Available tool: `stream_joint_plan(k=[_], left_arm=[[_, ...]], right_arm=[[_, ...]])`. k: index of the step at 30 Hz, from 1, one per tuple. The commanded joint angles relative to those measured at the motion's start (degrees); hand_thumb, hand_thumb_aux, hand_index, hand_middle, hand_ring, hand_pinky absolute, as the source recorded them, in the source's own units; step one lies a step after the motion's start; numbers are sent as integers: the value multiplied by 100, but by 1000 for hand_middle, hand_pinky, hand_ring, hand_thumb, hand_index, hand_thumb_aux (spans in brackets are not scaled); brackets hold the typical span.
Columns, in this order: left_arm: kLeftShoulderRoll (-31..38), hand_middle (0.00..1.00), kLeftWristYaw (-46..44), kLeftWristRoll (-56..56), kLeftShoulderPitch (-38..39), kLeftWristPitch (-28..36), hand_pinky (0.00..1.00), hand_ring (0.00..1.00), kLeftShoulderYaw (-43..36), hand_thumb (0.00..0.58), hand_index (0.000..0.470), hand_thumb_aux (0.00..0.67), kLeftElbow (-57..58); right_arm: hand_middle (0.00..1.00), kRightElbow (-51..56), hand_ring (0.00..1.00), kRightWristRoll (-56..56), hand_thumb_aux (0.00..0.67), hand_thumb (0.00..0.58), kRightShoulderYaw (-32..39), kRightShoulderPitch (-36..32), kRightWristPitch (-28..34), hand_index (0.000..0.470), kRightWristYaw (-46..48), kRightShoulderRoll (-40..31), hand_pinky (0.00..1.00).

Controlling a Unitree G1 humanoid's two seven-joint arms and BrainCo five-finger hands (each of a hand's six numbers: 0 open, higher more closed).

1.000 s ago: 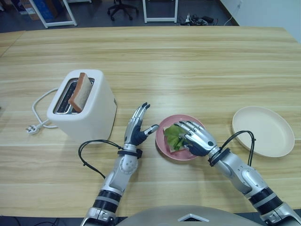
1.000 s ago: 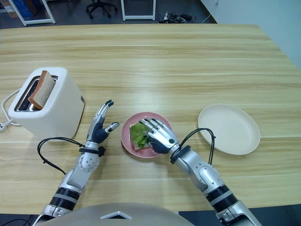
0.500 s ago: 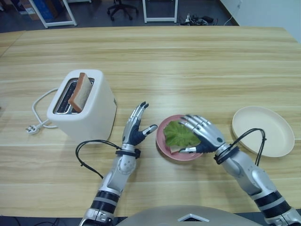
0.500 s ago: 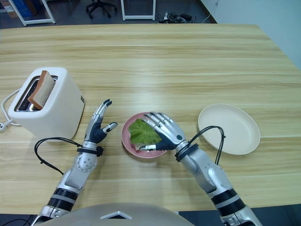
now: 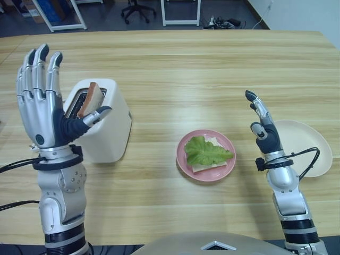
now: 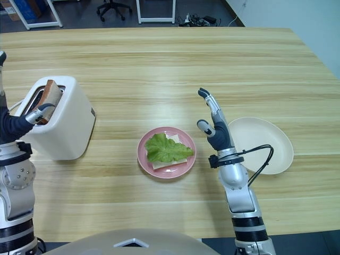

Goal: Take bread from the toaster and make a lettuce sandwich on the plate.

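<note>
Your right hand (image 5: pixel 264 134) has lifted off the lettuce leaf (image 5: pixel 206 152), fingers straight, your left hand (image 5: pixel 42 101) has risen, spread wide, by the one toaster (image 5: pixel 109 133), one leaf atop one bread slice (image 5: pixel 210 167) on the pink plate (image 5: pixel 181 159), one toast slice (image 5: pixel 91 98) in the slot, two plates counting the cream plate (image 5: pixel 308 154)

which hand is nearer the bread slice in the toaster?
Left. The left hand is held up open beside the bread slice, thumb close to it. The right hand is beyond the pink plate, by the cream plate.
</note>
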Motion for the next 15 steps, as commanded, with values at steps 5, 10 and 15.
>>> stream_joint_plan(k=[5,10,15], left_arm=[[37,0,-651,-178,-202,859,0,0,-255,0,0,0,1033],[61,0,-774,-547,-282,975,0,0,-361,538,343,489,1417],[58,1000,-821,-886,-243,939,1000,1000,-424,580,470,670,1346]], right_arm=[[0,72,0,-21,0,0,-115,80,-30,0,147,65,0],[0,116,0,-73,0,0,-121,109,-70,0,173,61,0],[0,101,0,-112,0,0,-148,153,-81,0,204,51,0]])
